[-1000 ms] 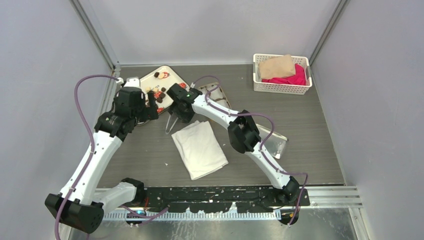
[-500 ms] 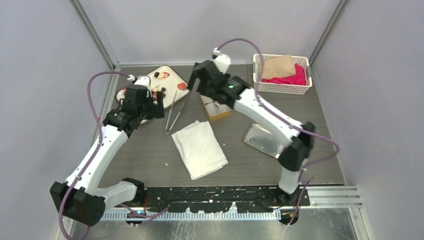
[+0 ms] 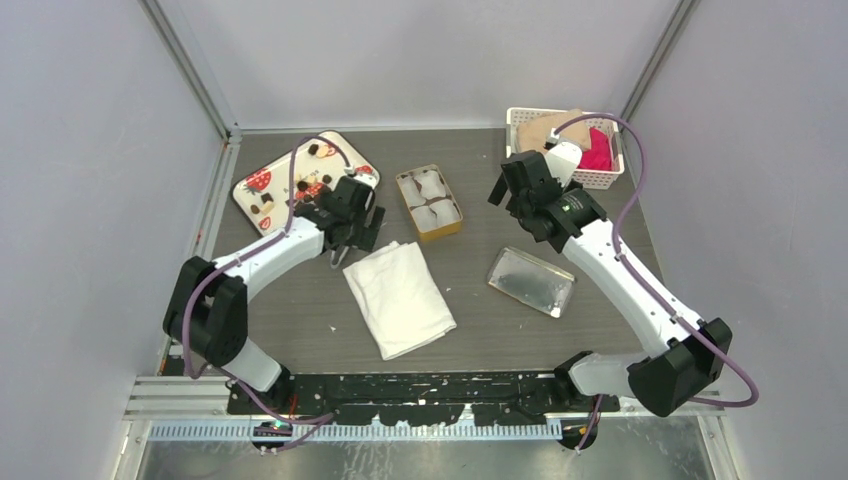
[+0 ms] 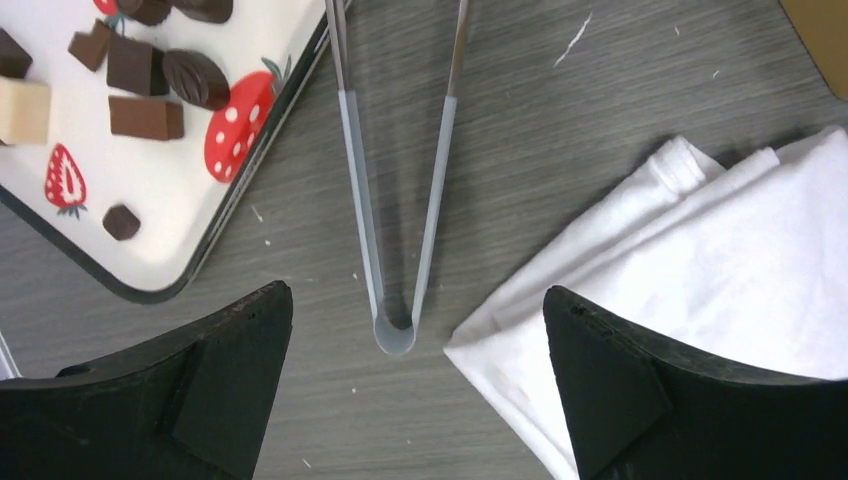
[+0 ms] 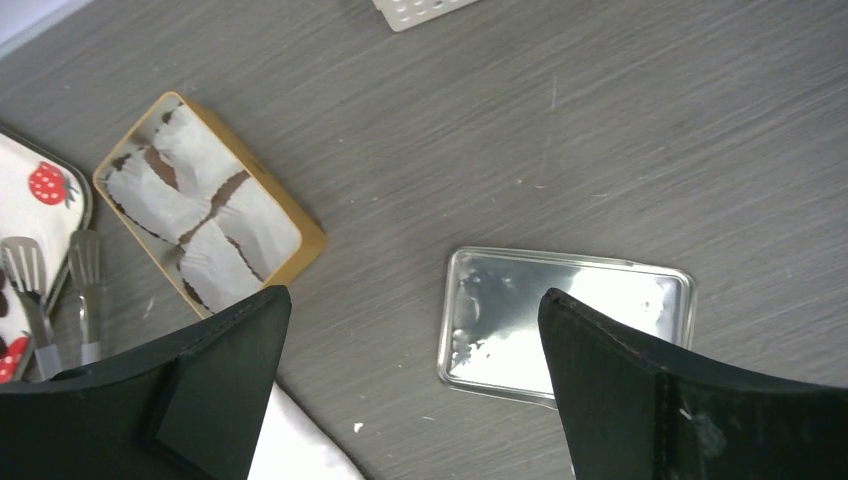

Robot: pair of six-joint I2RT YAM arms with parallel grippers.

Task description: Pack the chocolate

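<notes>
The chocolate (image 4: 150, 80) is found on a white tray (image 4: 170, 230) at the far left of the table (image 3: 480, 180). Most pieces are dark brown, and one pale block is seen at the tray's edge in the left wrist view. Red strawberries are printed on the tray. They are the only marks that can be made out.

The left fingers (image 4: 230, 380) are spread wide and nothing is held by them. They are placed over the closed end of a pair of metal tongs (image 4: 395, 200). The tongs are laid flat on the table between the tray and a folded white cloth (image 4: 700, 300).

A gold tin (image 3: 445, 228) is set just to the right of the tray. It is filled with white paper cups (image 5: 200, 210). Its shiny lid (image 5: 565, 310) is laid flat on the table, apart from the tin.

The right fingers (image 5: 200, 380) are spread wide too, and nothing is held by them. They are held above the table, with part of the lid seen between them. A white basket (image 3: 560, 175) with pink and tan cloth is kept in the far right corner.
</notes>
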